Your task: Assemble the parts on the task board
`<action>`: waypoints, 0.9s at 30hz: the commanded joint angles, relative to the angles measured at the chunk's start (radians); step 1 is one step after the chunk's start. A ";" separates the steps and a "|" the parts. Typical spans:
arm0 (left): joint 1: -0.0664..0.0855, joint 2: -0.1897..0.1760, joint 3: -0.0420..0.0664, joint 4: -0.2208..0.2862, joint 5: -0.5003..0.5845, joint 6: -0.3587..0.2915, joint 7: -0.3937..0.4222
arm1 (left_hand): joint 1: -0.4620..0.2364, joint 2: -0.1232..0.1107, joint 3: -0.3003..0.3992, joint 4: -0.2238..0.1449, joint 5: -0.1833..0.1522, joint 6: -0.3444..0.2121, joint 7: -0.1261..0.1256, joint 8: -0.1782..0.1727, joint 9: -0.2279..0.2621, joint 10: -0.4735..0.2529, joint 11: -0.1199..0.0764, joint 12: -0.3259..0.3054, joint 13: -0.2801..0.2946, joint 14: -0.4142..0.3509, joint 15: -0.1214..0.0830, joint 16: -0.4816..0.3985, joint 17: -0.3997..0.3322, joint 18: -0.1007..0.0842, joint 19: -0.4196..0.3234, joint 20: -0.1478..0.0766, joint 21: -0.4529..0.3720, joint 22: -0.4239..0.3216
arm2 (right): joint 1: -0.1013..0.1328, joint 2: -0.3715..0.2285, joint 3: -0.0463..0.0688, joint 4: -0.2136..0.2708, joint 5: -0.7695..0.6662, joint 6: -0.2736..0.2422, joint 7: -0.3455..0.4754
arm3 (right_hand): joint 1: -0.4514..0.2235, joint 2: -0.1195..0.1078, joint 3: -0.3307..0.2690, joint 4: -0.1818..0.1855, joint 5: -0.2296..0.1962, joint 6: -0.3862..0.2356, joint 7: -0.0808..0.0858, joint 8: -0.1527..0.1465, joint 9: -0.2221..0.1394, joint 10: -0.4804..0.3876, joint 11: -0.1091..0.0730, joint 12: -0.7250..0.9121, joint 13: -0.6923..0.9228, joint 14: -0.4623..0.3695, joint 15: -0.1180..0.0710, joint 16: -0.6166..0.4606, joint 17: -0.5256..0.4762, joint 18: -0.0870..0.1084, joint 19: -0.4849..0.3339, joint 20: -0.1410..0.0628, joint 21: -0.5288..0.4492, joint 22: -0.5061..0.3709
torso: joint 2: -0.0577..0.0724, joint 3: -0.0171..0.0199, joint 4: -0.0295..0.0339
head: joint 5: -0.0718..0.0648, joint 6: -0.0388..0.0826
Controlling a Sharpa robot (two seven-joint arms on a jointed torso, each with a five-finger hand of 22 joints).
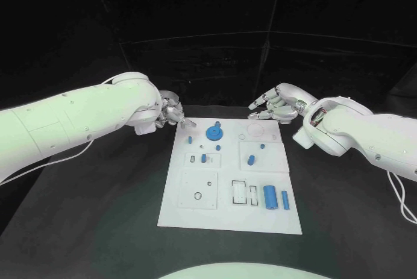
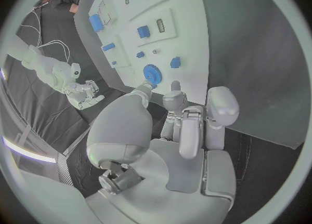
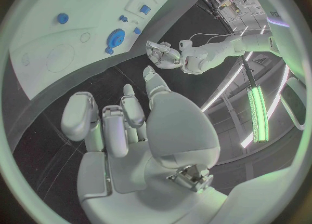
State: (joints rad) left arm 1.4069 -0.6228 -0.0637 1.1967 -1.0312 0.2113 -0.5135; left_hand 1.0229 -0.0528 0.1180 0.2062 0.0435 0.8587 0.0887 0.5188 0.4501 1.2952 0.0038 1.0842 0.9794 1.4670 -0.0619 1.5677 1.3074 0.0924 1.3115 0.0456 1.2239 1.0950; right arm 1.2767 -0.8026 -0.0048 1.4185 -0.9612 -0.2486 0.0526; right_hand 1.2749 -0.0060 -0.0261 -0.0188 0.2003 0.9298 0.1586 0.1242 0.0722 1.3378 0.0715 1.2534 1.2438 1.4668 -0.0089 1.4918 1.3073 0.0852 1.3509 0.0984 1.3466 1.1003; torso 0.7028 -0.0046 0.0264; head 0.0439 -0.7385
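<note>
The white task board (image 1: 198, 210) lies lengthwise in the middle of the black table. A blue gear (image 1: 214, 132) sits near its far end, also seen in the wrist views (image 2: 151, 73) (image 3: 117, 37). Small blue pieces (image 1: 251, 160) are scattered over the board's middle. A blue cylinder (image 1: 270, 197) and a thin blue bar (image 1: 285, 199) lie near the front right. My left hand (image 1: 171, 115) hovers at the board's far left corner, holding nothing, fingers loosely bent (image 2: 185, 125). My right hand (image 1: 273, 105) hovers at the far right corner, fingers apart, empty (image 3: 124, 125).
Several empty slots and outlines (image 1: 239, 192) mark the board's near half. Bare black table (image 1: 96, 213) lies on both sides of the board. A dark backdrop stands behind the table. White cables (image 1: 61, 158) trail under the left arm.
</note>
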 commanded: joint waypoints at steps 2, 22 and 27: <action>0.003 0.037 -0.001 -0.068 -0.011 0.065 0.005 | 0.011 0.002 -0.018 0.005 0.004 0.015 -0.003 -0.009 -0.011 0.000 0.005 0.008 0.003 0.102 0.007 -0.001 0.255 0.014 0.003 0.008 0.006 0.005 | 0.002 0.005 0.001 -0.002 -0.001 0.007 0.006 | -0.004 0.008 -0.008 -0.001 0.005 -0.007 -0.002 0.005 0.000 -0.006 -0.002 -0.003 -0.001 0.062 0.001 -0.006 0.079 0.009 -0.007 0.000 -0.006 -0.002 | 0.001 -0.0003 -0.0009 | 0.002 -0.001; -0.030 0.126 -0.018 -0.194 -0.027 0.115 0.007 | 0.014 0.011 -0.118 0.047 0.004 0.083 -0.019 -0.010 -0.040 0.009 -0.008 0.023 0.011 0.104 -0.004 0.003 0.263 0.011 0.017 0.001 0.018 0.028 | 0.002 0.016 0.001 -0.008 -0.001 0.010 0.009 | -0.003 0.009 -0.008 0.000 0.006 -0.007 -0.002 0.006 0.000 -0.006 -0.002 -0.004 -0.002 0.062 0.001 -0.006 0.079 0.009 -0.006 0.000 -0.006 -0.001 | -0.001 0.0014 0.0004 | 0.002 -0.007; -0.035 0.133 -0.020 -0.196 -0.027 0.121 0.007 | 0.026 0.017 -0.126 0.047 0.004 0.091 -0.022 -0.009 -0.043 0.009 -0.010 0.023 0.010 0.104 -0.005 0.003 0.263 0.011 0.017 -0.001 0.018 0.029 | 0.002 0.017 0.001 -0.009 -0.001 0.010 0.009 | -0.003 0.009 -0.008 0.000 0.006 -0.007 -0.002 0.006 0.000 -0.006 -0.002 -0.004 -0.002 0.062 0.001 -0.006 0.079 0.009 -0.006 0.000 -0.006 -0.001 | -0.001 0.0016 0.0006 | 0.002 -0.007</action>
State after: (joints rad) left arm 1.3710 -0.4920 -0.0841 1.0012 -1.0507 0.3090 -0.5123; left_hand 1.0392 -0.0365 -0.0027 0.2510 0.0435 0.9437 0.0660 0.5104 0.4087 1.3026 -0.0037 1.1027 0.9895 1.4669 -0.0620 1.5677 1.3074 0.0924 1.3229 0.0482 1.2372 1.1224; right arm 1.2766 -0.7863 -0.0049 1.4091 -0.9612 -0.2448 0.0541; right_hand 1.2749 -0.0061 -0.0261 -0.0188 0.2003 0.9298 0.1586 0.1241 0.0722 1.3379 0.0715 1.2535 1.2428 1.4668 -0.0089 1.4918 1.3079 0.0853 1.3510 0.0984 1.3466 1.0995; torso 0.7016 -0.0032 0.0265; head 0.0466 -0.7452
